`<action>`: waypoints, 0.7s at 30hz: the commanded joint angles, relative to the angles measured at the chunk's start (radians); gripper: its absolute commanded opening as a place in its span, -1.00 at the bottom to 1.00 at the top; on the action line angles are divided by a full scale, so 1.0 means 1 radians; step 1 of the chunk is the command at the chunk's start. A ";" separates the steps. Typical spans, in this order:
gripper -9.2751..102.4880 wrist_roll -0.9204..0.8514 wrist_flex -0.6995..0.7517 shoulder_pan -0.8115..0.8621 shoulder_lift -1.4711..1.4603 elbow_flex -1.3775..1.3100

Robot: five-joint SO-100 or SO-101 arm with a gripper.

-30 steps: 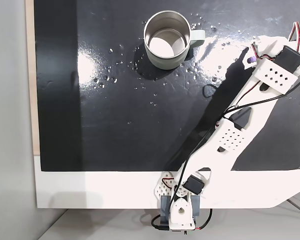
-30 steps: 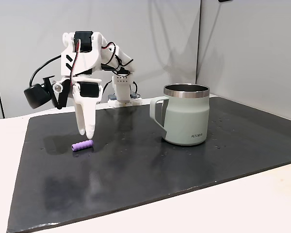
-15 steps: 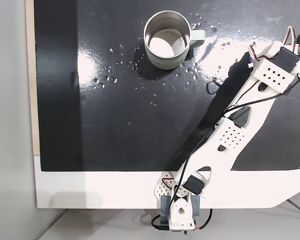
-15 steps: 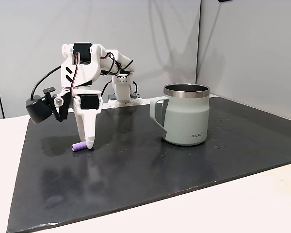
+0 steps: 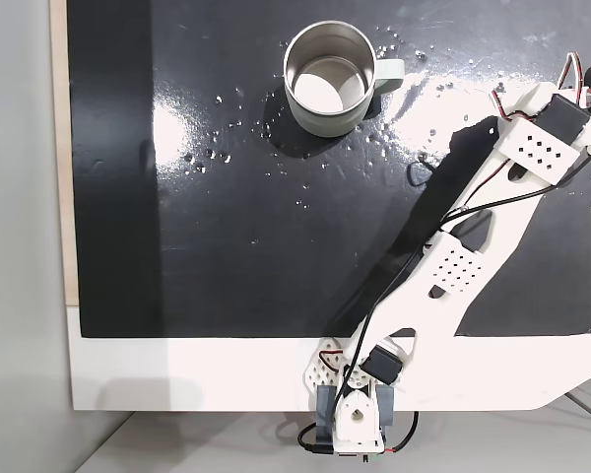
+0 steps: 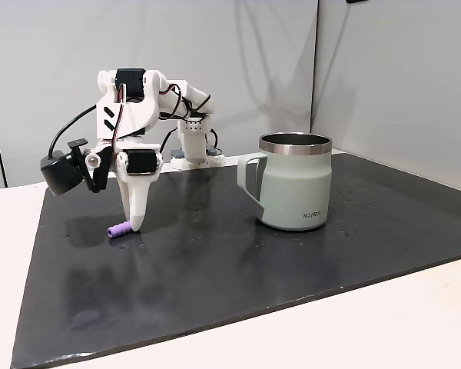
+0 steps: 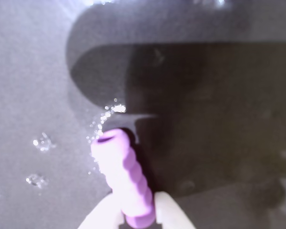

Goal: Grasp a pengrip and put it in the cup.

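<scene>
The light-purple ribbed pengrip (image 6: 120, 229) lies low over the black mat (image 6: 230, 269) at the left of the side fixed view, its right end pinched in my gripper (image 6: 135, 224). In the wrist view the pengrip (image 7: 126, 179) sticks out upward from between the two white fingertips (image 7: 169, 213); my gripper (image 7: 138, 218) is shut on it. From above, my gripper (image 5: 507, 103) sits at the mat's right edge and hides the pengrip. The grey-green cup (image 6: 294, 183) with a steel inside stands upright, well to the right of the gripper there, and at the top centre from above, cup (image 5: 328, 108).
White droplets (image 5: 212, 153) dot the mat around the cup. The arm's base (image 5: 350, 414) stands on the white board at the near edge, and the arm runs diagonally across the mat's right side. A black camera (image 6: 60, 175) hangs at the gripper's right.
The gripper came down onto the pengrip and closed on its end. The pengrip points out to the left with its held end slightly raised.
</scene>
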 commanded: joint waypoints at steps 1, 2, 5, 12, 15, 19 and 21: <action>-0.83 -0.005 0.012 0.012 0.006 -0.092; -0.83 0.002 0.035 0.006 0.015 -0.112; -0.83 0.031 0.100 -0.018 0.078 -0.121; -0.83 0.098 0.124 -0.069 0.322 0.032; -0.83 0.114 0.124 -0.086 0.428 0.098; -0.83 0.126 0.124 -0.117 0.548 0.149; -0.83 0.132 0.124 -0.138 0.600 0.166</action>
